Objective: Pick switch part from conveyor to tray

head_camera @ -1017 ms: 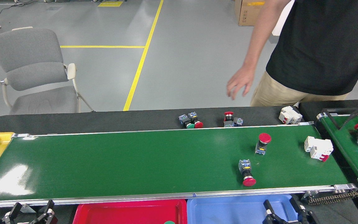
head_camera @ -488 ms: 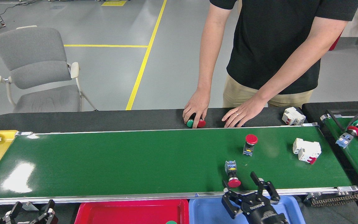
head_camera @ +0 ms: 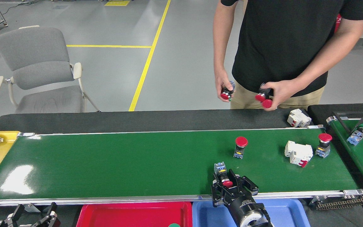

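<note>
Switch part [head_camera: 223, 175], a red mushroom pushbutton with a grey-blue contact block, lies on its side near the front rail of the conveyor [head_camera: 121, 164]; its long axis runs roughly across the belt, contact block pointing toward the far side, red cap pointing toward the robot; the right claw [head_camera: 230, 189] reaches over the front rail and brackets the cap end, fingers on either side of the part, jaws partly closed around it; whether they already press on it cannot be told; the approach seems to come along the part's axis so the fingers close across its narrow width; the blue tray [head_camera: 288, 209] sits just below the front rail under the right arm, with a red tray, likely the drop spot, beside it; the left claw [head_camera: 30, 216] rests low at the bottom edge, fingers apart and empty; another red pushbutton [head_camera: 240, 146] stands upright farther back on the belt, a white breaker [head_camera: 298, 153] to its right; a person [head_camera: 282, 47] behind the counter [head_camera: 106, 121] holds more switches.
</note>
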### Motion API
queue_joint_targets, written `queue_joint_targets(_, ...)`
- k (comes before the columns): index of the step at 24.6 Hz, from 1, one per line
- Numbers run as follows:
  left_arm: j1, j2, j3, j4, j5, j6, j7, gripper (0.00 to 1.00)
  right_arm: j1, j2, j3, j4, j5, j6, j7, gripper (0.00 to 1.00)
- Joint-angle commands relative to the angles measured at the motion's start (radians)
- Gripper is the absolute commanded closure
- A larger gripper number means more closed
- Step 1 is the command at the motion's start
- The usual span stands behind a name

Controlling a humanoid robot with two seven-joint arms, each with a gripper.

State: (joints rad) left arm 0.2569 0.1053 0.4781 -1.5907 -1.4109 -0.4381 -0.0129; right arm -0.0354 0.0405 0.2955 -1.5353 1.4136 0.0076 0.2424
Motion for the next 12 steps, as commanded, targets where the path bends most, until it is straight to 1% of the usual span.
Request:
queue_joint_targets(1, -0.007, 0.011, 0.0, -0.006, -0.002, -0.001, 0.005, 0.0, -0.015, -0.004, 0.001, -0.016, -0.002, -0.09, -0.005, 0.92)
queue_joint_targets(4, -0.007, 0.01, 0.0, -0.008, 0.001, -0.002, 0.005, 0.0, -0.015, -0.002, 0.004, -0.04, -0.002, -0.317, -0.023, 0.92)
queue_joint_targets(5, -0.008, 0.011, 0.0, -0.009, 0.001, -0.002, 0.005, 0.0, -0.017, 0.002, 0.02, -0.06, -0.002, -0.4, -0.025, 0.92)
queue_joint_targets(6, -0.008, 0.011, 0.0, -0.014, 0.001, -0.002, 0.005, 0.0, -0.017, 0.006, 0.048, -0.072, -0.002, -0.478, -0.026, 0.91)
queue_joint_targets(7, -0.008, 0.011, -0.001, -0.017, 0.001, -0.004, 0.005, 0.0, -0.018, 0.006, 0.073, -0.074, -0.004, -0.538, -0.029, 0.87)
queue_joint_targets(8, -0.011, 0.013, -0.003, -0.018, 0.0, -0.004, 0.005, 0.0, -0.02, 0.016, 0.105, -0.072, -0.004, -0.601, -0.038, 0.71)
queue_joint_targets(9, -0.015, 0.013, -0.009, -0.02, 0.0, -0.004, 0.005, 0.0, -0.02, 0.035, 0.136, -0.071, -0.001, -0.629, -0.048, 0.34)
queue_joint_targets(10, -0.018, 0.013, -0.015, -0.02, -0.002, -0.002, 0.007, 0.0, -0.014, 0.045, 0.174, -0.071, -0.001, -0.633, -0.049, 0.0)
queue_joint_targets(12, -0.027, 0.013, -0.016, -0.022, -0.013, 0.002, 0.005, 0.0, -0.015, 0.047, 0.228, -0.066, -0.001, -0.635, -0.049, 0.0)
